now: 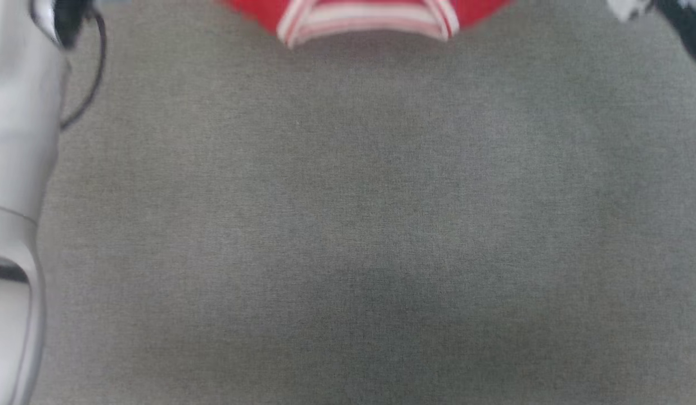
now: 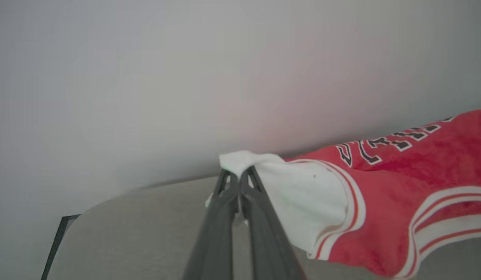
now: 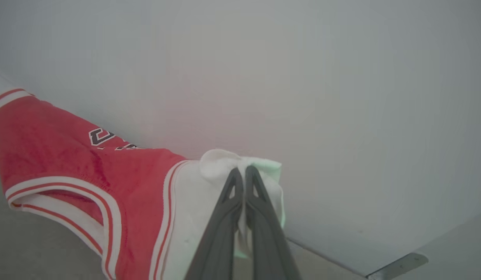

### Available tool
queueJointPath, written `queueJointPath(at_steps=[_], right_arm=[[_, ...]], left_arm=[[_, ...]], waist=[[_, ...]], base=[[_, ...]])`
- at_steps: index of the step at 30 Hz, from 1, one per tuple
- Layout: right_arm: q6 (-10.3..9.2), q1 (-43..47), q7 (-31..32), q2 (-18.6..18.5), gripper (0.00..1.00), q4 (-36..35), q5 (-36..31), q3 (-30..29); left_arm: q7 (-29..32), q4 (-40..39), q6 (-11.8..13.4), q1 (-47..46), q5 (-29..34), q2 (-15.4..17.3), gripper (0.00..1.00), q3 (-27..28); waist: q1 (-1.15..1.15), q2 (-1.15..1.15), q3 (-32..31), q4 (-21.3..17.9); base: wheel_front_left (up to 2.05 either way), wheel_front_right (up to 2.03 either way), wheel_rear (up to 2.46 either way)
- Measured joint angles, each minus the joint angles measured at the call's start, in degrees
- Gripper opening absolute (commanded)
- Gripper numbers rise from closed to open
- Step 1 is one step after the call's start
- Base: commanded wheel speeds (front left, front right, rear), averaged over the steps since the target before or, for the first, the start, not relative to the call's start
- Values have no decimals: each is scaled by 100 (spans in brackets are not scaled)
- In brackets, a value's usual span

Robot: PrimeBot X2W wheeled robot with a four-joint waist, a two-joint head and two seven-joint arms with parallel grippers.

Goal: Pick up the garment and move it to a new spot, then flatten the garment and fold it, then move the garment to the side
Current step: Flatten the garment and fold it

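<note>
The jersey is held up above the grey tabletop at the top of the head view, its striped collar (image 1: pixel 370 19) turned toward the robot. The left gripper (image 2: pixel 239 175) is clamped on one white sleeve (image 2: pixel 302 194) and the right gripper (image 3: pixel 245 171) pinches the other sleeve (image 3: pixel 193 217). The red body with its black lettering is spread between them. A pale wall (image 2: pixel 186 77) stands behind.
</note>
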Motion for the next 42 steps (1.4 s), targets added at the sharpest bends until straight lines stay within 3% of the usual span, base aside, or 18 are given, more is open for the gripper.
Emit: queueJointPath(at_steps=[9, 14, 18, 19, 24, 25, 26, 33, 37, 42], right_arm=[[1, 1155, 1078, -961, 0, -1412, 1136, 691], [1, 1871, 1537, -1540, 0, -2198, 1602, 823], [0, 2462, 1867, -1991, 0, -2847, 1860, 894], [0, 2758, 2069, -2225, 0, -3137, 2017, 937], [0, 3505, 2453, -2759, 0, -3791, 2421, 947], [0, 3790, 2560, -2911, 0, -3980, 2591, 914], [0, 3934, 2615, -2991, 0, -4081, 2643, 909], [-2, 4876, 2917, -3538, 0, -4669, 3064, 780], [0, 5324, 2784, -3763, 0, -4797, 3065, 581], [1, 5742, 2468, -3496, 0, -4484, 2671, 337]], left_arm=[[1026, -94, -158, 1146, -240, 170, 0, -167], [1418, -911, 69, 2086, -341, 423, 0, -186], [1798, -2106, 441, 3039, -449, 806, 0, -132], [2018, -2848, 684, 3573, -561, 1077, 0, -60], [2651, -4821, 1347, 4926, -746, 1795, 0, 132], [2869, -5519, 1703, 5453, -889, 2035, 0, 283], [2964, -5851, 1850, 5717, -911, 2156, 0, 314], [3396, -7547, 2903, 7247, -1078, 2625, 0, 608], [3385, -8042, 3222, 7741, -1076, 2719, 0, 708], [3193, -8138, 3254, 7897, -1080, 2583, 0, 694]], waist=[[0, 0, -384, 51], [0, 0, -623, 45], [0, 0, -772, 32], [0, 0, -825, 24], [0, 1, -922, -4], [0, 0, -936, -24], [0, 0, -939, -37], [0, 1, -898, -46], [0, 1, -832, 4], [0, 1, -746, 94]], base=[[0, 0, 0], [0, 0, 0], [0, 0, 0], [0, 0, 0], [0, 0, 0], [0, 0, 0], [0, 0, 0], [0, 0, 0], [0, 0, 0], [0, 0, 0]])
